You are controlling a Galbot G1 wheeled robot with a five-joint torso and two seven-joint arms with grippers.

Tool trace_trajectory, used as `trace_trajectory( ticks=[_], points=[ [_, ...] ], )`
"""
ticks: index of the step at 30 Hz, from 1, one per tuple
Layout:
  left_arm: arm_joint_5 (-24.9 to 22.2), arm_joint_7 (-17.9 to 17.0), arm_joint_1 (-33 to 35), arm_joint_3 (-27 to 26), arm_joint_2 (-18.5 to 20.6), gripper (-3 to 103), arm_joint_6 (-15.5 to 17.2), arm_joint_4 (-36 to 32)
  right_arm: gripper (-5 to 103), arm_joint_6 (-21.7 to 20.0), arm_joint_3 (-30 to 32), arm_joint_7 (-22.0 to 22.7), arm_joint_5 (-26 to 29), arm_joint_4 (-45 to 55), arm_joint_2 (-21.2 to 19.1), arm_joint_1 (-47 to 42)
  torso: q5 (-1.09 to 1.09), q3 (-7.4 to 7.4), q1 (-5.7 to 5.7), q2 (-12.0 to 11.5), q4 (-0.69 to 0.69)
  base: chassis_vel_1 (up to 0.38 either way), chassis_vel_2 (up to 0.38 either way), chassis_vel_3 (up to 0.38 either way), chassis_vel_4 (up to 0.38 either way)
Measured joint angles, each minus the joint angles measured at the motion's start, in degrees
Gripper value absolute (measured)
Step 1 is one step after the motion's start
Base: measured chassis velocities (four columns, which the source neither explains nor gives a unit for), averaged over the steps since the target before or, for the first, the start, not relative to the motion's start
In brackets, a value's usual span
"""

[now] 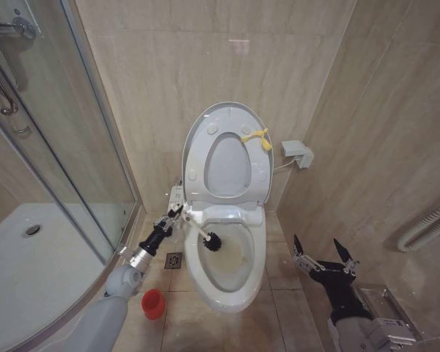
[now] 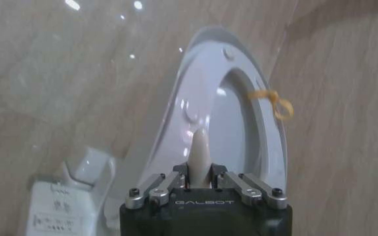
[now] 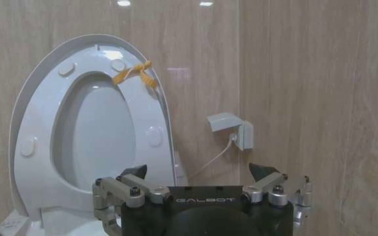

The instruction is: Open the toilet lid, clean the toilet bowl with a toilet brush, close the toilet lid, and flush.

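The toilet lid point(image 1: 226, 165) stands raised against the back wall, with the seat ring point(image 1: 199, 139) up in front of it and a yellow loop tag point(image 1: 258, 136) at the top. Below lies the toilet bowl point(image 1: 231, 270), stained yellowish inside. My left gripper point(image 1: 177, 214) is shut on the toilet brush point(image 1: 197, 229) at the bowl's back left rim, the dark bristle head point(image 1: 212, 241) down inside the bowl. In the left wrist view the cream handle tip point(image 2: 199, 150) pokes out between the left gripper's fingers point(image 2: 201, 179). My right gripper point(image 1: 324, 257) hangs open and holds nothing, to the right of the bowl.
A red holder cup point(image 1: 153, 303) stands on the floor left of the toilet, near a floor drain point(image 1: 174, 260). The button panel point(image 1: 176, 196) is on the toilet's left side. A glass shower enclosure with a white shower tray point(image 1: 37, 271) takes the left. A wall socket point(image 1: 298, 152) is on the right.
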Motion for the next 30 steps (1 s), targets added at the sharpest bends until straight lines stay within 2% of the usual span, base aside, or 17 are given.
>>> trace_trajectory(
  ticks=[6,13,21,25,30],
  points=[
    [2.4,-0.3,-1.8,3.2,-0.9,22,-0.7,3.1,100,0.0,0.0,0.0,0.0,0.0,0.0,0.0,0.0,0.0,0.0,0.0,-0.01,0.0,0.0,0.0,0.0],
    [7.7,0.0,-6.6,9.4,-2.2,22,-3.0,10.8,100,0.0,0.0,0.0,0.0,0.0,0.0,0.0,0.0,0.0,0.0,0.0,-0.01,0.0,0.0,0.0,0.0],
    [9.2,0.6,-11.8,12.3,-2.8,22,-4.4,17.4,100,0.0,0.0,0.0,0.0,0.0,0.0,0.0,0.0,0.0,0.0,0.0,-0.02,0.0,0.0,0.0,0.0],
    [12.1,2.1,-14.8,14.1,-3.7,22,-6.1,23.4,100,0.0,0.0,0.0,0.0,0.0,0.0,0.0,-0.01,0.0,0.0,0.0,-0.01,0.0,0.0,0.0,0.0],
    [13.5,2.8,-15.6,15.0,-4.6,22,-7.3,26.2,100,0.0,0.0,0.0,0.0,0.0,0.0,0.0,-0.01,0.0,0.0,0.0,0.01,0.0,0.0,0.0,0.0]
  ],
)
